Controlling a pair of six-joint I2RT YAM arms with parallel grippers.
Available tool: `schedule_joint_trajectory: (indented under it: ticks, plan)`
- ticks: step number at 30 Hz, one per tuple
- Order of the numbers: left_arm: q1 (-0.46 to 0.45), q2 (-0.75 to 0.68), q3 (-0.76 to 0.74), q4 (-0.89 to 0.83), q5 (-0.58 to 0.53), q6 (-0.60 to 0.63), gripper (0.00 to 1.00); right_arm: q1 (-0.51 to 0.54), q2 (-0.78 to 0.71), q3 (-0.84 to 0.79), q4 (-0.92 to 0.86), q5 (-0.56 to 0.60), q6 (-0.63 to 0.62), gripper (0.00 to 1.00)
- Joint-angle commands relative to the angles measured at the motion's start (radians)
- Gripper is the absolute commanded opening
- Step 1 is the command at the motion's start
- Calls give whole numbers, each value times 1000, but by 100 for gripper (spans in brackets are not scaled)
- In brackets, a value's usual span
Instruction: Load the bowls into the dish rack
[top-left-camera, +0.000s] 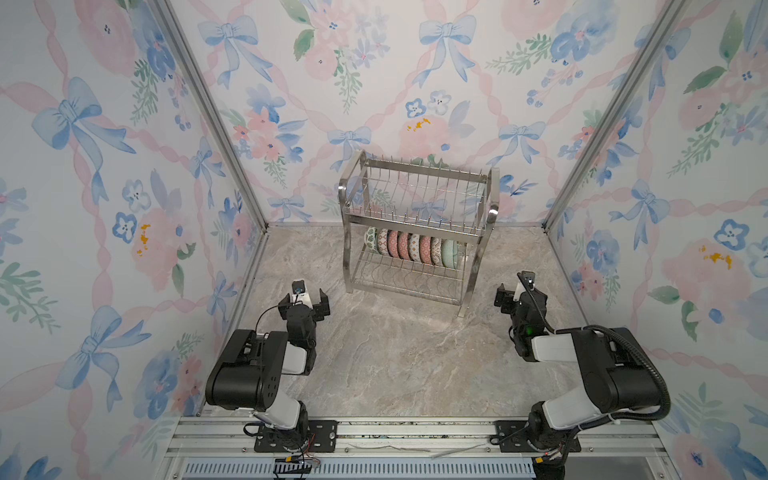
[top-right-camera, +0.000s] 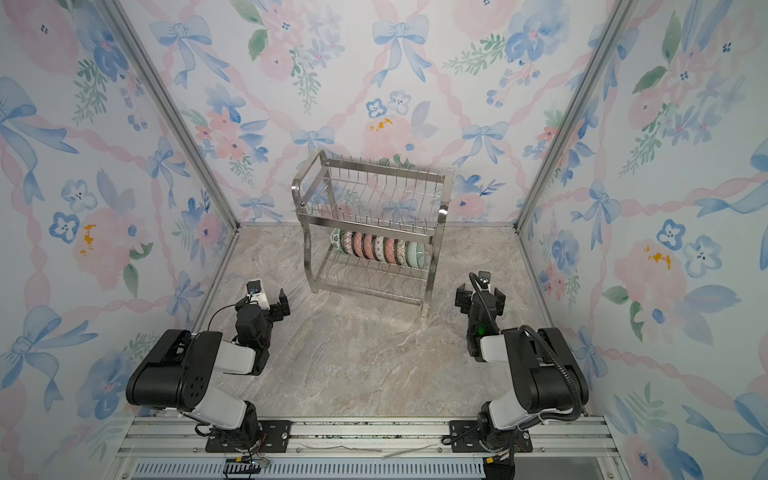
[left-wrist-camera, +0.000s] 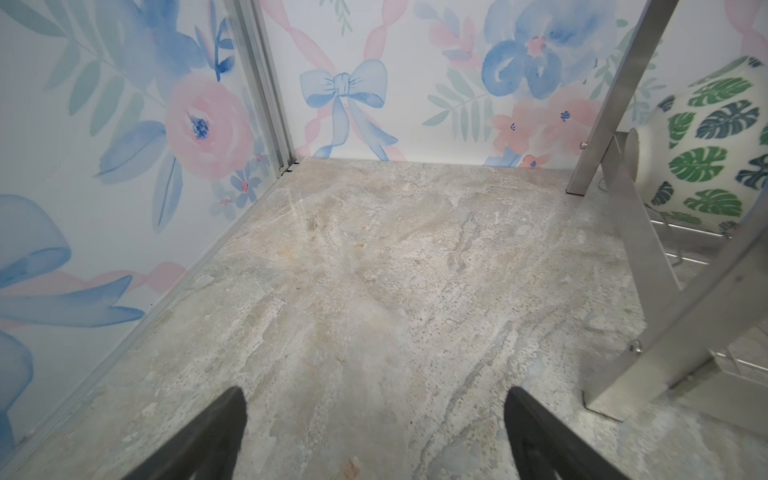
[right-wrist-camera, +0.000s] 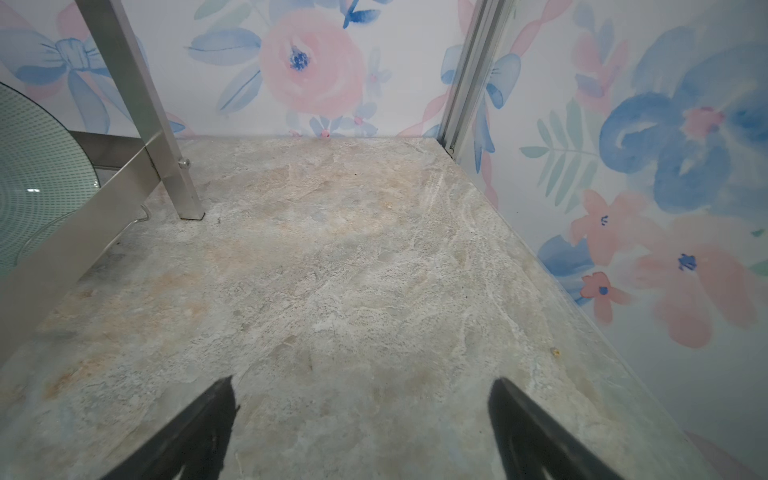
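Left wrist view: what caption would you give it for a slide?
Open left gripper above the marble table, leaf-patterned bowl standing in the dish rack nearby.

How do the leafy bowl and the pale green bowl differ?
The leafy bowl is white with big green leaves; the pale green bowl has fine dots. The leafy bowl ends the row on the left, the pale green bowl on the right. Both stand on edge in the rack.
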Motion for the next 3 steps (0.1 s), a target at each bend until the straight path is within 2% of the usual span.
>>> schedule_joint_trajectory:
  ticks: [1, 3]
  plan:
    - [-1, 0, 4, 23, 10, 12, 98, 1, 12, 1, 12, -12, 16, 96]
    - [-1, 0, 5, 24, 10, 11, 98, 1, 8, -1, 16, -13, 16, 97]
